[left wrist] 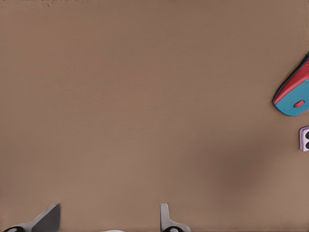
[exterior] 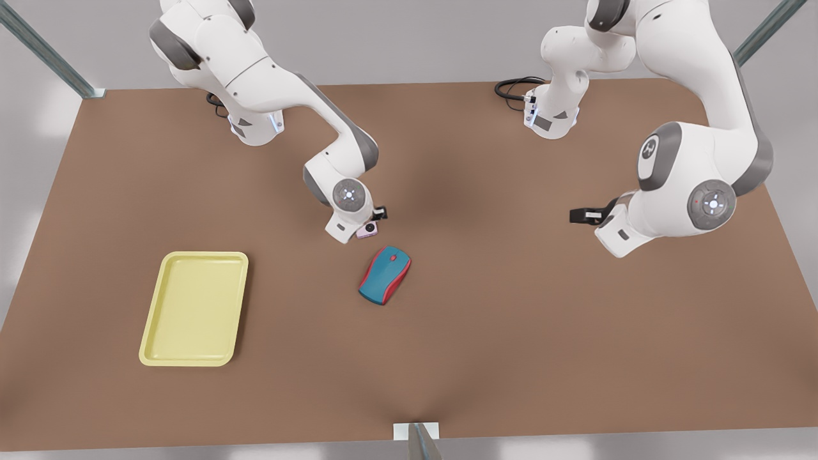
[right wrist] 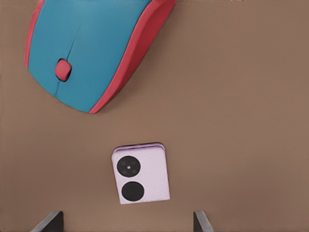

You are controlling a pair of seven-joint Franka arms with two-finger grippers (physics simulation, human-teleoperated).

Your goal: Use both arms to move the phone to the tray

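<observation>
The pale lilac phone (right wrist: 141, 180) lies flat on the brown table, its two black camera circles facing up. My right gripper (right wrist: 125, 224), on the arm at the front view's left, hovers right over it (exterior: 367, 230), open, with one finger on either side and nothing held. The yellow tray (exterior: 195, 310) rests empty toward the front view's left. My left gripper (exterior: 585, 215) hangs open above bare table at the front view's right, far from the phone (left wrist: 304, 138), and its fingers (left wrist: 48, 217) stand wide apart.
A teal-and-red computer mouse (exterior: 385, 275) lies just in front of the phone, close to the right gripper. Black cables (exterior: 514, 88) coil by the arm base at the back. Open table stretches between phone and tray.
</observation>
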